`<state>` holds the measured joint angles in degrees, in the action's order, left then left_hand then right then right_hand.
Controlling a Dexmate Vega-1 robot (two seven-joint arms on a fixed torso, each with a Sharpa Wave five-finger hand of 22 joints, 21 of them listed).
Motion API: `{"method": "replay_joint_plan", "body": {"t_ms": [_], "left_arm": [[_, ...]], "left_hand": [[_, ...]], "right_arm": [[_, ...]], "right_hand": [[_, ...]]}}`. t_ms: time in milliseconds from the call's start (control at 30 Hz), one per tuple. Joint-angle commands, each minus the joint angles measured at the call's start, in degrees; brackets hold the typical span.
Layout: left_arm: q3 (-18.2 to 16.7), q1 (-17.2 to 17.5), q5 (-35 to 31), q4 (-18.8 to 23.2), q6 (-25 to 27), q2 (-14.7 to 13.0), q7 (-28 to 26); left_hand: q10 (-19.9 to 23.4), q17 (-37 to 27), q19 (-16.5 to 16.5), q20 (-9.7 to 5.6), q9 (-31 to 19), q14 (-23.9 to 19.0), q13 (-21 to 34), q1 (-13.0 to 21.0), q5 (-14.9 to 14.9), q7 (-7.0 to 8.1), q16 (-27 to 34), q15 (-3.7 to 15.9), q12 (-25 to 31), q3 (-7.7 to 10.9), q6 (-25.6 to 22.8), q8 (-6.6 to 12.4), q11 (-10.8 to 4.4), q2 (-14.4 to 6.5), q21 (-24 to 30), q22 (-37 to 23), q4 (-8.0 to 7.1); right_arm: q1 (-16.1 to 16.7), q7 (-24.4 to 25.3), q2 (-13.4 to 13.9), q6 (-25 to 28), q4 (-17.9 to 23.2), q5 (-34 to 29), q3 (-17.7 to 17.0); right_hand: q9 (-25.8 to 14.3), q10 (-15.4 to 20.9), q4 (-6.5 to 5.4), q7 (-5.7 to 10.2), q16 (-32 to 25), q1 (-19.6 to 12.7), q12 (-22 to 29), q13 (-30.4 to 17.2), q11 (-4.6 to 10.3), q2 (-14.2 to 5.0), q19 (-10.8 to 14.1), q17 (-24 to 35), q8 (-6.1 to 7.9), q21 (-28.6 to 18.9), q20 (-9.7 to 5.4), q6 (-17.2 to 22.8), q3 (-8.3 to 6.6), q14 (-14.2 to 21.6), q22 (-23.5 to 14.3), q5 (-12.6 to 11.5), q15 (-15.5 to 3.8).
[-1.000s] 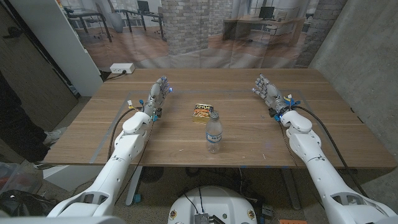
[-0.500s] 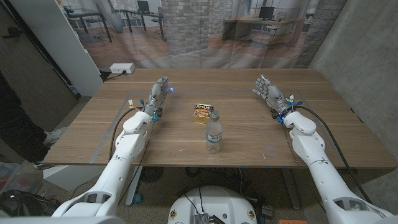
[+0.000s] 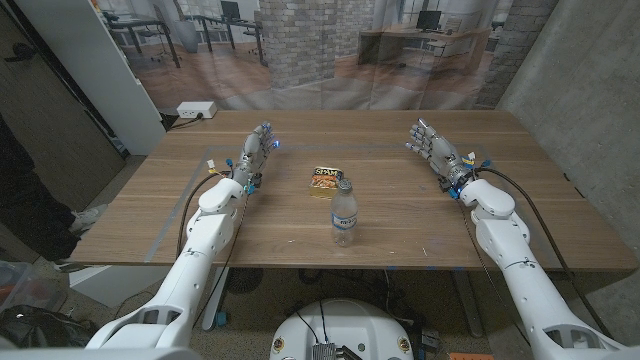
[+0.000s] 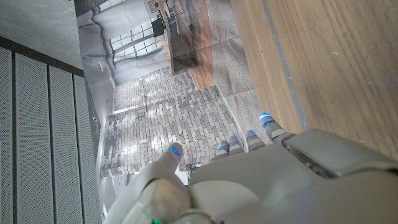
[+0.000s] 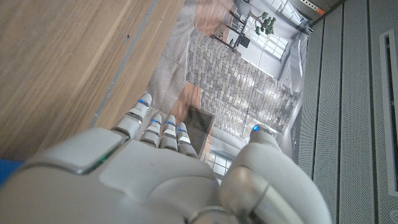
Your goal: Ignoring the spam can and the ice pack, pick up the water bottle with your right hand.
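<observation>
**A:** Head view, item one: water bottle (image 3: pixel 344 213), clear, grey cap, upright on the wooden table (image 3: pixel 400 215) near its front edge, about midway between the two arms. Item two: spam can (image 3: pixel 325 180), just behind the bottle, apparently not touching it. Ice pack: not found on the table.

**B:** Hands?

**A:** Right hand (image 3: pixel 432 146) is raised near the far right part of the table, fingers extended and a little apart, nothing in them. The bottle is well apart from those fingertips, off toward the table's middle and nearer the robot. Left hand (image 3: pixel 255 150) is at the far left, fingers likewise extended, holding nothing.

**B:** Step in hand?

**A:** Judged as the start: the reach has not begun and the bottle is untouched. The next move calls for the right hand to travel inward and back toward the robot, turn its palm to the bottle's side, and close around the body below the cap, keeping the fingers off the can close behind.

**B:** Gaps in the record?

**A:** Right wrist view gives the palm side of the right hand (image 5: pixel 161 168), fingertips pointing past the table edge at a printed backdrop. Left wrist view gives the same for the left hand (image 4: pixel 249 180). The bottle's label and fill level are too small to read.
</observation>
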<state>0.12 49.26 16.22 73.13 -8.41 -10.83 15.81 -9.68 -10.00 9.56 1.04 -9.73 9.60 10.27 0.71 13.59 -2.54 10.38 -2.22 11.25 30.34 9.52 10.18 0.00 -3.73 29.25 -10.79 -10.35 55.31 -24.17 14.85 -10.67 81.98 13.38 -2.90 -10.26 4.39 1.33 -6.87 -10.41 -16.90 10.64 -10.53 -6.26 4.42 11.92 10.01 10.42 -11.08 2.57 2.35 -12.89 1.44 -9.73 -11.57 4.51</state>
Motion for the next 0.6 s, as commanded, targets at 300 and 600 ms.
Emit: {"method": "replay_joint_plan", "body": {"t_ms": [300,600], "left_arm": [[-0.49,-0.35,-0.63,-0.45,0.09,0.57,0.76],[-0.45,-0.57,-0.75,-0.59,0.35,0.57,1.11]], "left_hand": [[-2.75,-0.29,3.73,0.17,-0.17,4.24,0.26,0.01,0.27,-0.11,0.39,-0.19,0.24,-0.07,4.16,0.18,0.16,-5.56,-0.03,-0.27,0.04],[-2.80,-0.29,3.74,0.21,-0.17,4.28,0.26,0.01,0.27,-0.11,0.38,-0.23,0.22,-0.11,4.15,0.18,0.21,-5.57,-0.08,-0.27,0.04]], "right_arm": [[3.02,-0.99,2.05,0.83,5.36,-1.75,-0.11],[4.97,-0.79,2.52,0.68,7.87,-2.19,-0.17]], "right_hand": [[-0.21,-0.14,0.34,-0.73,-0.50,-0.06,0.36,-0.23,-0.43,1.86,0.71,0.23,0.54,-0.18,2.37,0.01,1.08,0.57,-0.17,-1.05,1.65],[-0.23,-0.14,0.41,-0.77,-0.50,0.11,0.37,-0.24,-0.56,2.39,0.81,0.26,0.62,-0.20,2.34,0.22,1.51,0.61,-0.18,-1.27,1.72]]}}
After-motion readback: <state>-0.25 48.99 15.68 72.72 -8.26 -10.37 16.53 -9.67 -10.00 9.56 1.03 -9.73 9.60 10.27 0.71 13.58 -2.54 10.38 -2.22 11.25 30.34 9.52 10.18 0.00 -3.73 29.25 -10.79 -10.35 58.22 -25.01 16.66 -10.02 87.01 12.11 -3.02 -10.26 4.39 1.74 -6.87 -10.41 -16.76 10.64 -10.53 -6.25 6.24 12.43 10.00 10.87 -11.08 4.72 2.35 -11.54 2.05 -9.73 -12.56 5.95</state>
